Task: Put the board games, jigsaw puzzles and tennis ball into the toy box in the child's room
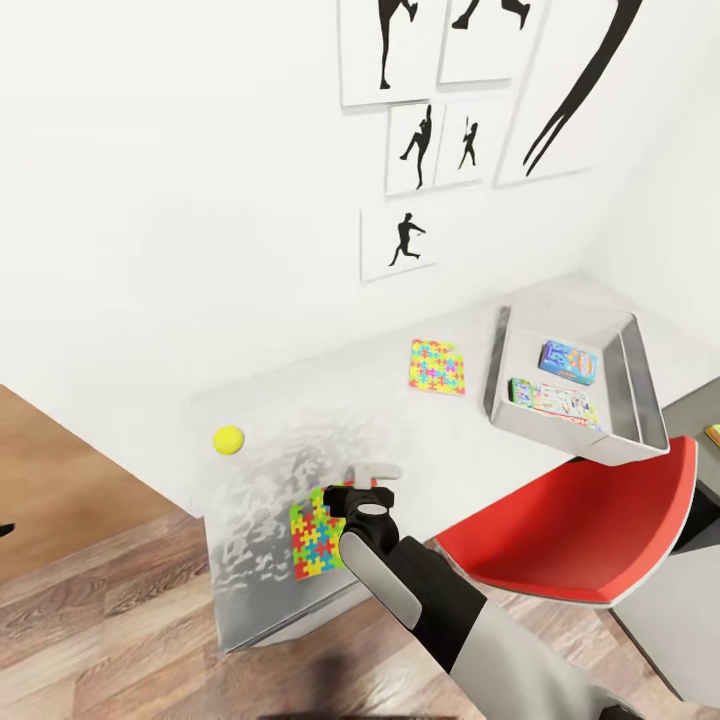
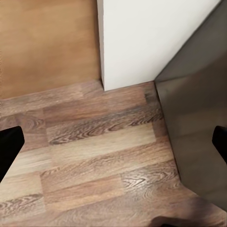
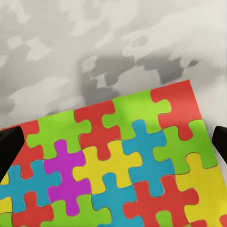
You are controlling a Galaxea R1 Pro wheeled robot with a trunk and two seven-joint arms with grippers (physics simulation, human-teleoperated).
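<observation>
Right claw [image 1: 368, 493] hangs directly above the near jigsaw puzzle [image 1: 318, 534], over the edge of it that faces the wall. In the right wrist view my two fingertips [image 3: 10, 150] stand spread at the frame's two sides, with the puzzle sheet [image 3: 118, 165] lying flat between them; nothing is pinched. My left claw [image 2: 113, 146] is likewise spread and empty, aimed at the wood floor [image 2: 94, 156] beside the dark side panel of the table [image 2: 198, 113].

Inventory, taken left to right with the toy box [image 1: 640, 390] as the reference:

1. Tennis ball [image 1: 228, 440]: on the table [image 1: 440, 420], far left of the toy box and well apart from it. Not yet stowed.
2. Near jigsaw puzzle: at the table's front edge, left of the toy box, under my right claw. Not yet stowed.
3. Second jigsaw puzzle [image 1: 437, 366]: flat on the table, just left of the toy box. Not yet stowed.
4. Toy box contents: a blue board game [image 1: 568, 361] and a paler board game [image 1: 556, 402] lie inside.
5. A small coloured edge [image 1: 713, 434] shows right of the toy box, beyond the red chair [image 1: 580, 530]; I cannot tell what it is.

Status, as I judge it: two of six items are in. The ball and both puzzles remain; the third board game is not accounted for. The step in hand is the pickup of the near puzzle.
</observation>
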